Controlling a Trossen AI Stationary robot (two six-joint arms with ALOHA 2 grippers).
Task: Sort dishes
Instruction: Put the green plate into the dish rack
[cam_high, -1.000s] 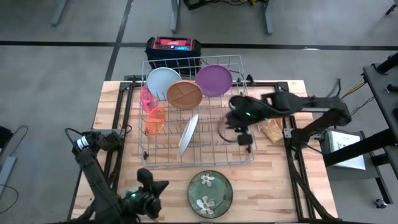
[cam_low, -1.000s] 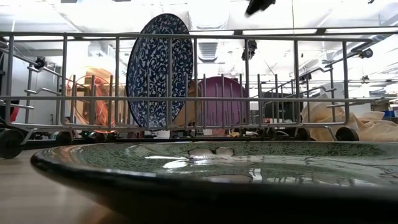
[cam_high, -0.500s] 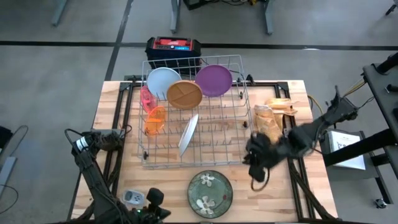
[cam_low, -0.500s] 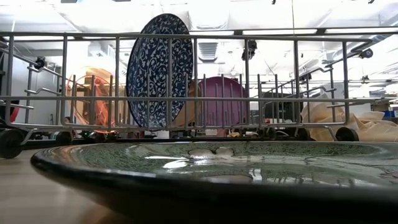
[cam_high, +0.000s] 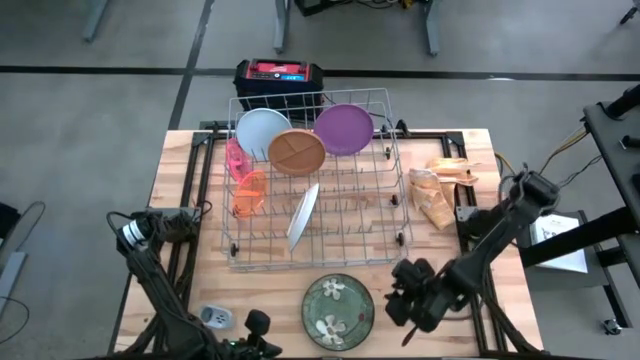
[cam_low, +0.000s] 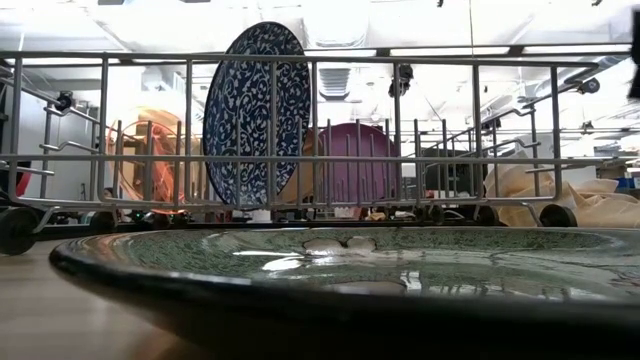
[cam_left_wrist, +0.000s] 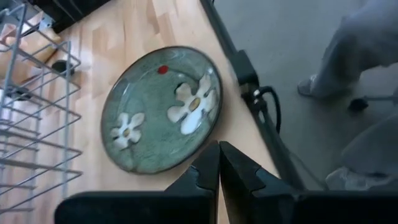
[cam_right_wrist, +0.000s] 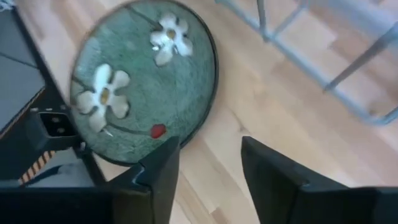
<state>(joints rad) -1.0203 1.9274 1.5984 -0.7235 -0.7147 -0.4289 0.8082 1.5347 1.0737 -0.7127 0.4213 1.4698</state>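
right jaws (cam_right_wrist: 205, 177) parted beside green plate (cam_right_wrist: 144, 81)

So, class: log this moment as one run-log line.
right gripper: open, beside green plate | left gripper: shut, table's front edge | plate: flat, untouched

A robotics lab or workshop is suggested: a wooden desk (cam_high: 190, 215) is set on a bare grey concrete floor (cam_high: 90, 120), ceiling strip lights (cam_low: 440, 50) are seen, and what may be equipment stands (cam_high: 432, 30) lie beyond

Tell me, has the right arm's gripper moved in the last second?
Yes. The right gripper left the wire rack and now sits beside the green plate.
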